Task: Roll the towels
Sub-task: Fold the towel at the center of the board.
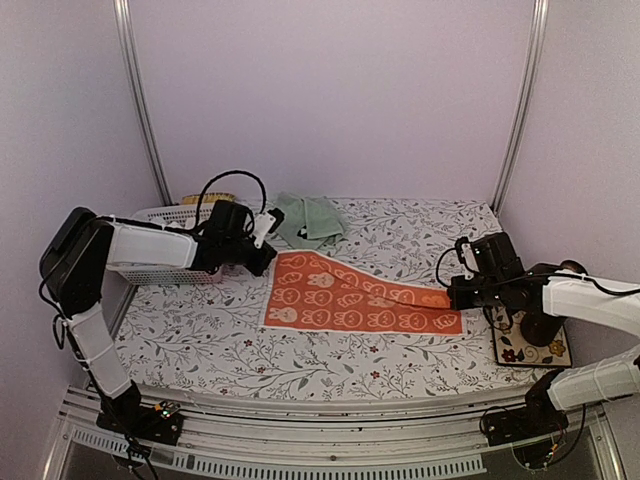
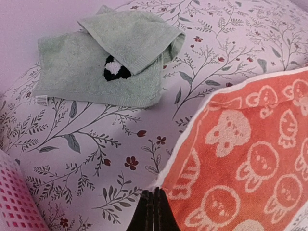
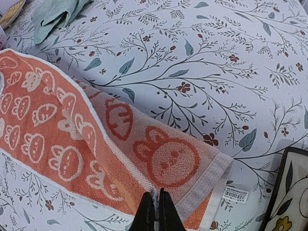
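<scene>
2 towels on the table (image 1: 200, 340): 1 orange towel (image 1: 350, 295), 1 green towel (image 1: 308, 218). The orange towel lies mid-table, long axis L–R. Its near edge runs approx. parallel w/ the table's near edge, and its far edge slants down toward the R end, where a paler flap is folded over. The left tool (image 2: 153, 209) is clenched on its far-L corner. The right tool (image 3: 156, 207) is clenched on the R end, by the label. The green towel is a loose heap near the far edge, L of centre, apart from the orange one. 1 white basket (image 1: 170, 215) sits at the L edge and 1 floral tile (image 1: 530, 350) at the R edge. There's bare table along the near edge & in the far-R corner.
</scene>
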Robot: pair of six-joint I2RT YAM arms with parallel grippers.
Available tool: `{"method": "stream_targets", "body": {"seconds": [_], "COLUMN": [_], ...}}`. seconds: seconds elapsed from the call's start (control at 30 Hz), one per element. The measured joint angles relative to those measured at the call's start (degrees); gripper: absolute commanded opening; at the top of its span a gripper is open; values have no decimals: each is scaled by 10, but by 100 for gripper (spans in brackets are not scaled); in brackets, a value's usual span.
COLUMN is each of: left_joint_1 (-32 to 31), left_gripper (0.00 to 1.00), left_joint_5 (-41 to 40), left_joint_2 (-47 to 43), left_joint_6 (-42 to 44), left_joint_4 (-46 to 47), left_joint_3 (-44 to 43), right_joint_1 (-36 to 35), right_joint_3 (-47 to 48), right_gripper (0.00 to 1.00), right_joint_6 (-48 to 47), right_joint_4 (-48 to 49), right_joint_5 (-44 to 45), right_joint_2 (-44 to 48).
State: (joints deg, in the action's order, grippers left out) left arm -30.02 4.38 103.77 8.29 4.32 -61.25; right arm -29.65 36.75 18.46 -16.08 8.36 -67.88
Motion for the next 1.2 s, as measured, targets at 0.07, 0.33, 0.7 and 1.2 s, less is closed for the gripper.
{"method": "stream_targets", "body": {"seconds": [0.07, 0.33, 0.7, 1.2], "left_joint_1": [-16, -71, -111, -152], "left_gripper": [0, 0, 0, 0], "left_joint_5": [-30, -147, -231, -225], "left_joint_2": [-10, -36, -101, -160], "left_joint_6": [-17, -95, -155, -198], "left_joint_4": [2, -12, -48, -66], "left_joint_3": [15, 100, 123, 192], "right_joint_1": [0, -1, -1, -5], "right_joint_3": [-2, -18, -35, -22], "right_gripper": [2, 2, 2, 3], "right_joint_6": [8, 45, 119, 210], "right_joint_4": [-4, -33, -56, -96], "right_joint_5": [-5, 4, 76, 148], "right_joint_2": [3, 46, 1, -29]}}
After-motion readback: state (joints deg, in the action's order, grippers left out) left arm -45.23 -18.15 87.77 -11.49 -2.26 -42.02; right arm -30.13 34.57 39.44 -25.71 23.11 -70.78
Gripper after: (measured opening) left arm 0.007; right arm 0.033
